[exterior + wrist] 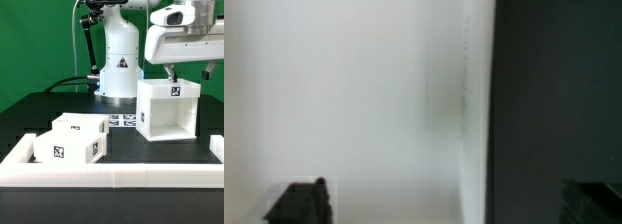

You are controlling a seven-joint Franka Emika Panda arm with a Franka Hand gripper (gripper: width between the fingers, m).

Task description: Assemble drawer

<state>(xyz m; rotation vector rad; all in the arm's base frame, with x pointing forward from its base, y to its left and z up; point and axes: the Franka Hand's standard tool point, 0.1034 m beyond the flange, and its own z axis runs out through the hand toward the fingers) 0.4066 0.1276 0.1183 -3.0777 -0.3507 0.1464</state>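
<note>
Nearest in the exterior view runs the wall [110,172] edging the table. Behind it, toward that view's left, two trays [75,140] sit touching each other, tags facing front. The marker board [125,120] lies flat between them and the housing [168,112]. The housing stands upright on that view's right, open face toward the camera. The gripper [190,72] hangs just above the housing's top, fingers spread wide, holding nothing.

In the wrist view, the housing [349,100] fills most of the frame as a blank white surface ending in a straight edge against darkness. The gripper [445,205] shows only two dark fingertips, far apart. One lies over the white and the other over the dark side, so the edge runs between them.

The likely risk is that the jaws sit off-centre on that panel. On closing, one finger would meet the plastic first and could shove, twist or tip the housing. A shallow bite on smooth plastic could also slip.
</note>
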